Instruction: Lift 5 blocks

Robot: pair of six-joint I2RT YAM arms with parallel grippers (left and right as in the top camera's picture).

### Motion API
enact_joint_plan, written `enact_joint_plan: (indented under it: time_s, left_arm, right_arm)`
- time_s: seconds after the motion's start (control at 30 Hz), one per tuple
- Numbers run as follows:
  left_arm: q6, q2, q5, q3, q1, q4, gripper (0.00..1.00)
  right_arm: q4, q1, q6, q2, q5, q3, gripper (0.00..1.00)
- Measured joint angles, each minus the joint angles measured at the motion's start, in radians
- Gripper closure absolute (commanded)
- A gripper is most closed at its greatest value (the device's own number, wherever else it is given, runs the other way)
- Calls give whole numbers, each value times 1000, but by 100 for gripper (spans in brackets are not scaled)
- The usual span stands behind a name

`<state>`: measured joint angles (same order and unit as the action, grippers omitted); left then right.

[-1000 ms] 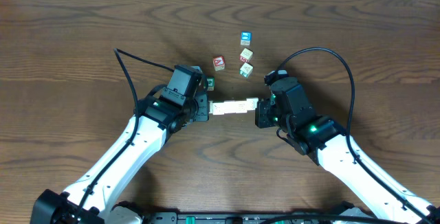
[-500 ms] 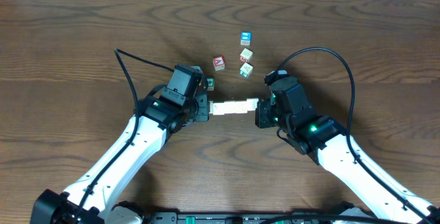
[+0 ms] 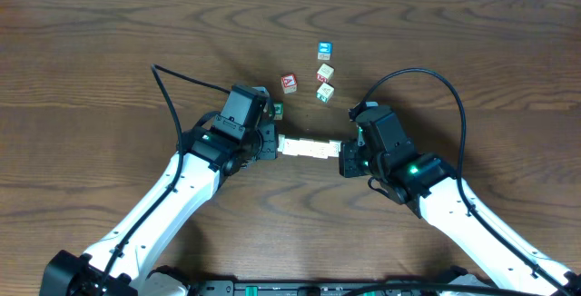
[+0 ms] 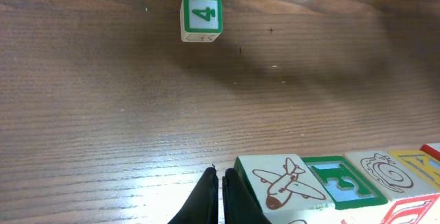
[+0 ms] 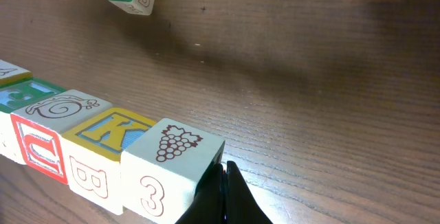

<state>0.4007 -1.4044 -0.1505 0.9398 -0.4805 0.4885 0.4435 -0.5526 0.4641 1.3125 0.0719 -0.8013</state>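
The dark brown wooden table (image 3: 91, 60) fills the overhead view. The white-and-black left arm (image 3: 172, 196) reaches in from the lower left. The matching right arm (image 3: 463, 205) reaches in from the lower right. Their heads face each other near the table's middle.

Between them lies the row of five small wooden alphabet cubes (image 3: 309, 147), packed face to face in one straight line. It is pressed end to end between the two arms. The row is clear of the table.

From the right end it runs:
- the cream grape-picture cube (image 5: 175, 148)
- the yellow-and-blue "K" cube (image 5: 106, 131)
- the cream spiral cube (image 5: 65, 107), with a red-outlined "U" on its side
- the green-lettered cube (image 5: 20, 95)
- the cream aeroplane-picture cube (image 4: 282, 179) at the left end

Loose cubes sit beyond the row:
- the green "4" cube (image 4: 201, 16), near the left arm's head
- the red "A" cube (image 3: 289, 83)
- the green-and-cream cube (image 3: 324, 92)
- the cream cube with red marks (image 3: 325, 72)
- the blue-faced cube (image 3: 323, 51), farthest away

The left gripper (image 4: 221, 191) has its black fingers drawn together, tips against the aeroplane cube's outer face. The right gripper (image 5: 224, 193) is likewise closed, tips against the grape cube's outer face.
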Motion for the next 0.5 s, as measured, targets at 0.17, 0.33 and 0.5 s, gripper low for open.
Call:
enact_joint_plan:
  time_s: [0.17,0.33,0.5]
  left_arm:
    - [0,0,0,0,0,2,93]
    - [0,0,-3,0,0,10,93]
    - [0,0,-3,0,0,9,93]
  right_arm:
    - [1,0,0,0,2,0,99]
    - [1,0,0,0,3,0,99]
    - [2,0,0,0,3,0,99]
